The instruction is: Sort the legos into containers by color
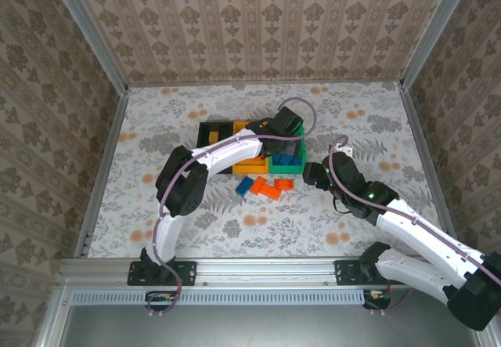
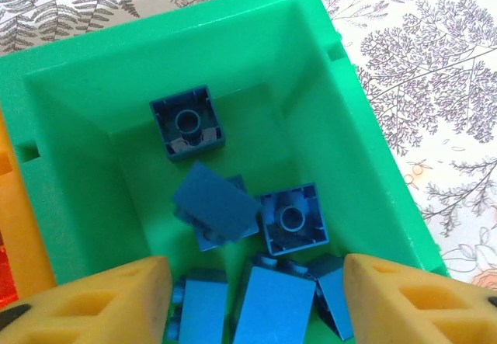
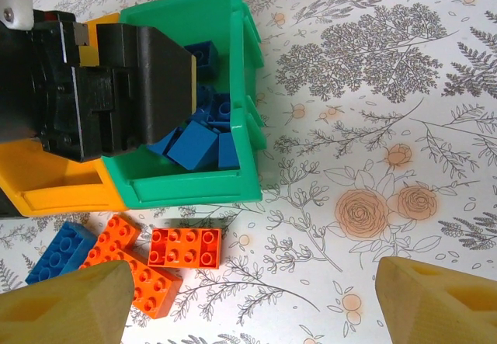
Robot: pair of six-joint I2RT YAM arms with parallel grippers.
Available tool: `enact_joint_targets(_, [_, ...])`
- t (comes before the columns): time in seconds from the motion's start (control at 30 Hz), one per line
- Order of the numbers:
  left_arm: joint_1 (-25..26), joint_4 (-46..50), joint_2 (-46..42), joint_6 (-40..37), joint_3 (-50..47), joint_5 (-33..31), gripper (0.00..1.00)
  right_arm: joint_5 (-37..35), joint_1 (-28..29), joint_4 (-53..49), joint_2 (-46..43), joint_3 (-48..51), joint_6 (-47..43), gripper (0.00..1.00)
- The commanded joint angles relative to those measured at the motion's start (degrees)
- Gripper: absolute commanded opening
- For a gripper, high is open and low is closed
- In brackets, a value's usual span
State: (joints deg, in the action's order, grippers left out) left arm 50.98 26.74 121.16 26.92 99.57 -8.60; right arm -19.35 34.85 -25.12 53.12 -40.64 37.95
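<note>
Table: a flat surface (image 1: 376, 128) covered in a pale cloth printed with grey ferns and orange flowers is seen. It is enclosed by damask-papered walls (image 1: 258, 18).
Left arm: a white and black jointed arm (image 1: 227, 150) is stretched from its base at the near edge out over the row of bins.
Right arm: a second white and black jointed arm (image 1: 407, 222) is bent in from the right side. Its wrist is held low, just right of the loose bricks.
Containers: three open-top rectangular bins are set side by side near the middle of the table. The black plastic bin (image 1: 210, 134) is placed on the left, the yellow-orange plastic bin (image 1: 250, 163) in the middle and the green plastic bin (image 1: 291, 164) on the right.
Left claw: the left gripper (image 2: 256, 297) is held directly above the green plastic bin. Its yellow fingertips (image 2: 101, 305) are spread apart and nothing is held between them.
Right claw: the right gripper (image 3: 256, 297) is held over bare cloth just to the right of the green plastic bin. Its tan fingertips (image 3: 70, 305) are set wide apart and nothing is gripped.
Sorted legos: several blue studded bricks (image 2: 213, 204) are piled inside the green plastic bin, some turned hollow side up and some tilted.
Loose legos: three red-orange studded bricks (image 3: 185, 247) are laid studs up on the cloth just in front of the yellow-orange and green bins. A blue studded brick (image 3: 62, 251) is laid at their left; whether it touches them cannot be told.
</note>
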Motion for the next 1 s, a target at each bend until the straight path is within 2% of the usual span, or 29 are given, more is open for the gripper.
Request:
enact_joint_targets(0.0, [0.73, -0.57, -5.81, 0.0, -2.57, 1.1, 0.64, -1.3, -0.31, -1.49, -0.46, 0.38, 0.83, 0.83])
enact_joint_targets(0.3, [3.74, -9.62, -26.98, 3.26, -30.56, 0.62, 0.77, -0.45, -0.33, -0.25, 0.64, 0.52, 0.78, 0.84])
enact_joint_targets(0.47, [4.21, -11.98, -35.86, 3.91, -43.79, 0.87, 0.77, 0.53, -0.31, 1.12, 2.22, 0.56, 1.16, 0.84])
enact_joint_targets(0.67, [3.95, -13.51, -38.59, 3.04, -52.92, -0.02, 0.76, 1.08, -0.31, 1.76, 3.21, 0.3, 1.52, 0.84])
enact_joint_targets(0.8, [2.78, -14.33, -37.93, 3.91, -55.48, -1.15, 0.7, 0.99, -0.29, 1.26, 3.04, -0.22, 1.6, 0.84])
enact_joint_targets(0.97, [1.19, -14.94, -36.61, 4.0, -57.01, -1.92, 0.7, 0.66, -0.31, 0.73, 2.53, -0.4, 1.77, 0.84])
